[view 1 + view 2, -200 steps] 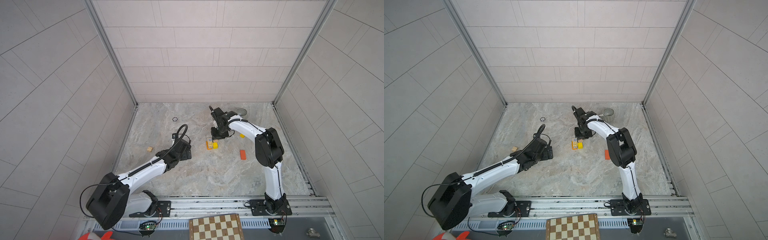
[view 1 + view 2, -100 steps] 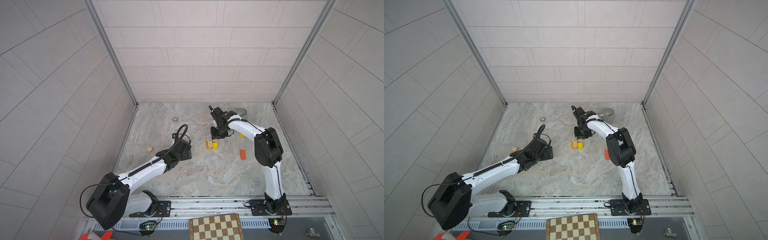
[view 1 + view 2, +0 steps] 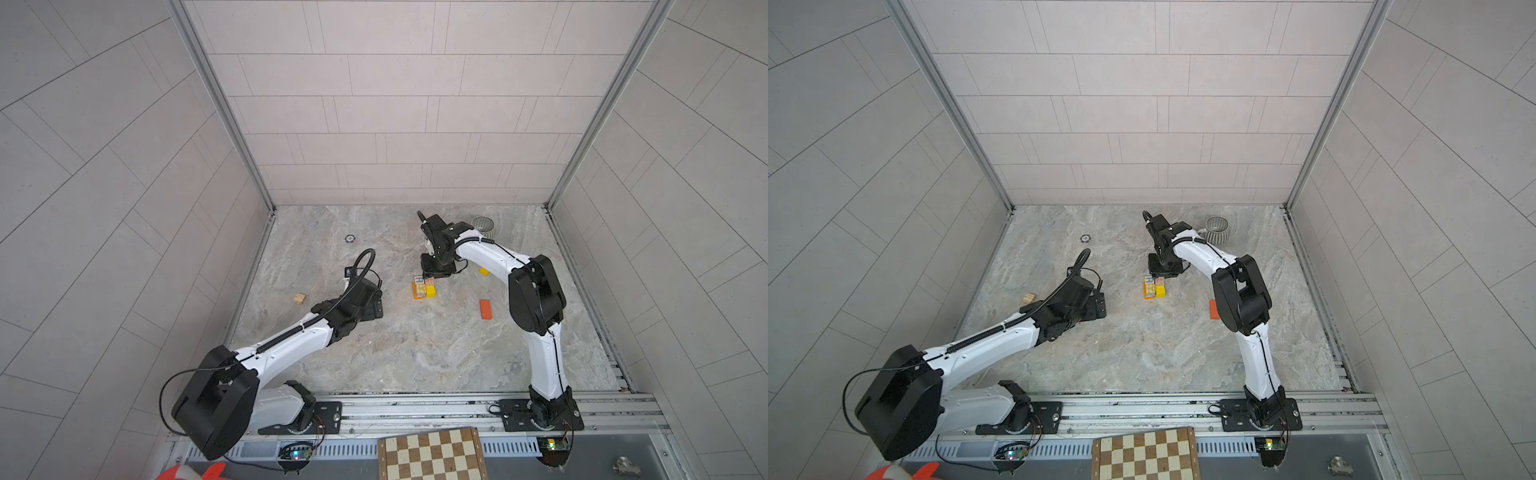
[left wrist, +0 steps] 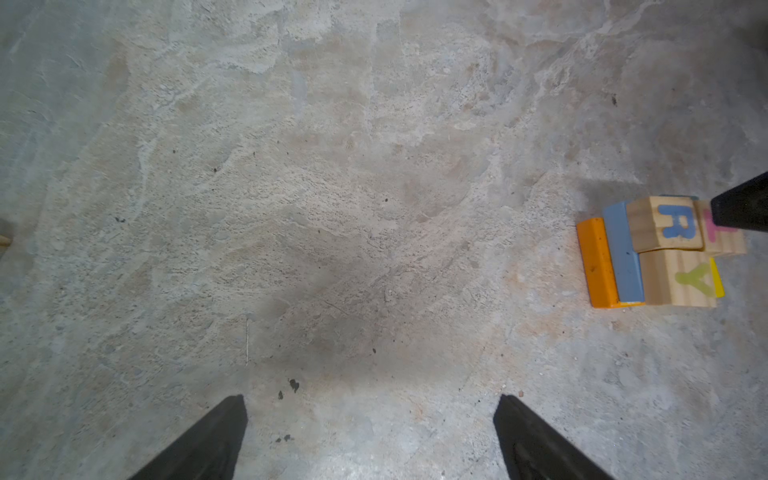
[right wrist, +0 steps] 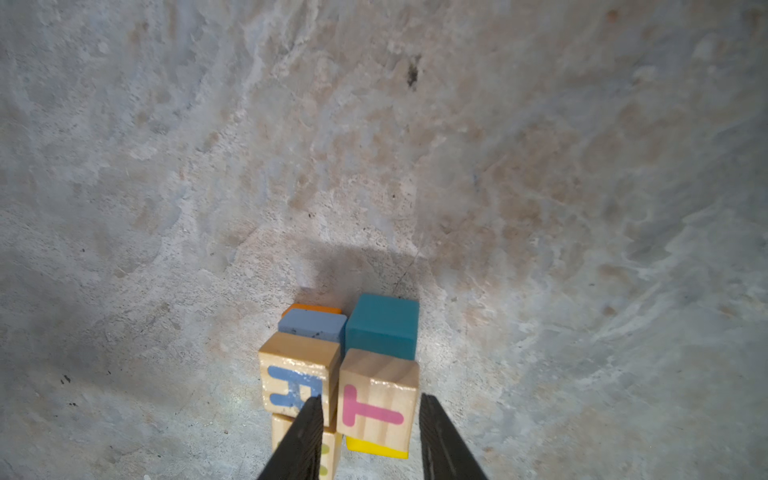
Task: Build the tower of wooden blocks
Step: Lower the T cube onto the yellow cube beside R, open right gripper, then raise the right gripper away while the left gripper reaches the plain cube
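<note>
Tower (image 3: pixel 424 287) mid-floor, T cube (image 5: pixel 376 374) on top.
Right gripper (image 5: pixel 371 399) jaws slightly apart, straddling T cube; left gripper (image 4: pixel 370 399) wide, empty. Risk: a finger (image 5: pixel 305 436) overlaps R cube (image 5: pixel 297 361) edge; lifting askew could drag it off and topple the stack.

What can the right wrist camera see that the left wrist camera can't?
Only the right wrist view shows the whole pink T on the T cube, the right gripper with a finger on each side of it, and the top face of the teal block. Only the left wrist view shows the left gripper open over bare floor, and the whole green Y on the Y cube. Both show the R cube, the light blue block, the orange block and a sliver of the yellow block.
</note>
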